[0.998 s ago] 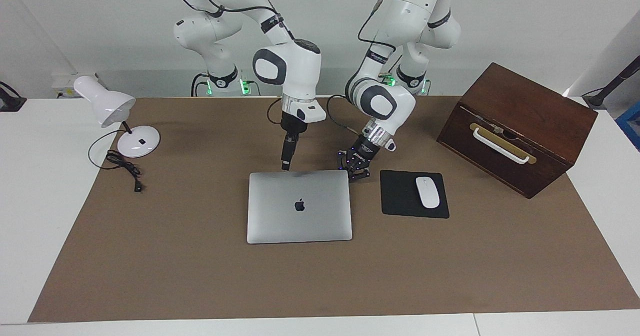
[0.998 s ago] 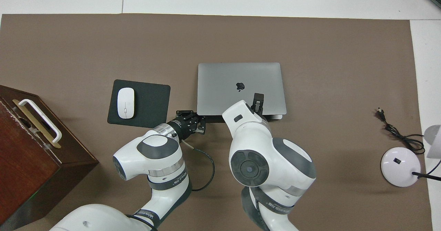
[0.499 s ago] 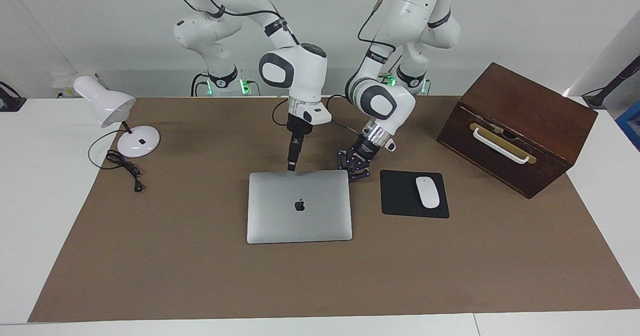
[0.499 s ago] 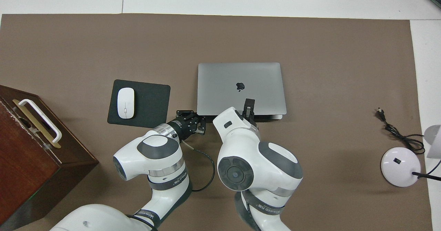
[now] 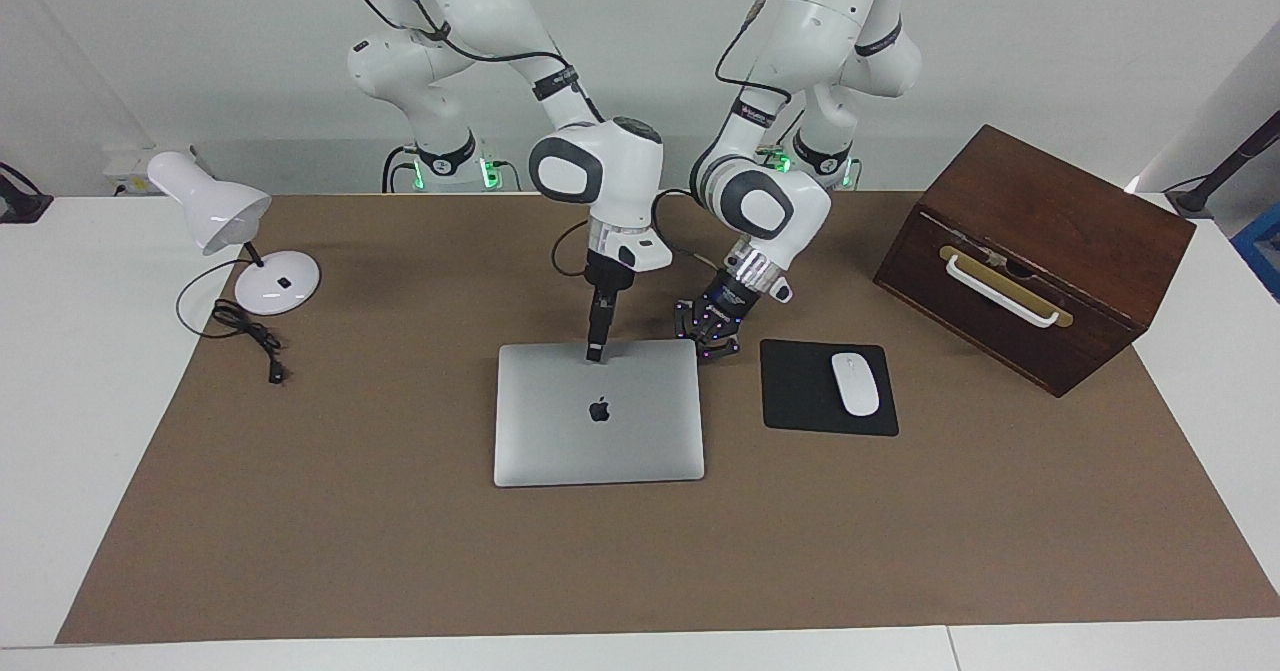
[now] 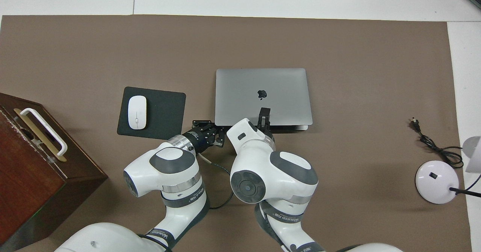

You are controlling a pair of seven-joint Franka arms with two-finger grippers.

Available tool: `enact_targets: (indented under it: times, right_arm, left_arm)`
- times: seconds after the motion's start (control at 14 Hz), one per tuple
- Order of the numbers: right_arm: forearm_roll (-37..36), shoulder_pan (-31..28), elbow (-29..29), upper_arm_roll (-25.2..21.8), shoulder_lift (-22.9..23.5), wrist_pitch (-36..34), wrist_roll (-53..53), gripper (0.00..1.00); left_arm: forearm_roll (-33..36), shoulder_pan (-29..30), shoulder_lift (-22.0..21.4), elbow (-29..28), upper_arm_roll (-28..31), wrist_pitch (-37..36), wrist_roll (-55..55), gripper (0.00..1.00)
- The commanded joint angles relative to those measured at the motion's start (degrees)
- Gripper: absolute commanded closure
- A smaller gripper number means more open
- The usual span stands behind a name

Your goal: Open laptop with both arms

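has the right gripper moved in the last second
Yes. In the facing view the right gripper has shifted toward the left arm's end of the table, from off the laptop lid's robot-side edge to over the lid, closer to the logo. The laptop itself stayed put.

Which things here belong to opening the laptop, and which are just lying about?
In the job:
- thin silver-grey metal laptop, lid partly open
- left gripper, shut, at the laptop's corner
- right gripper, over the lid's edge

Lying about:
- black mouse pad
- white mouse
- dark wooden box
- white desk lamp
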Motion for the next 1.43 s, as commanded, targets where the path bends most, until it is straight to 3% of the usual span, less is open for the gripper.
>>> enact_targets:
  times: [0.0,1.35]
  right_arm:
    - [-2.0,-0.94,2.96,-0.12,1.35,0.95,1.21,0.0]
    - [-2.0,-3.23,7.27,-0.12,3.63,2.62,1.12,0.0]
  left_arm:
    - [-1.35,-2.0,4.05,0.5,0.73,1.2,1.42,1.0]
    - [-1.44,-2.0,4.05,0.5,0.73,1.2,1.51,1.0]
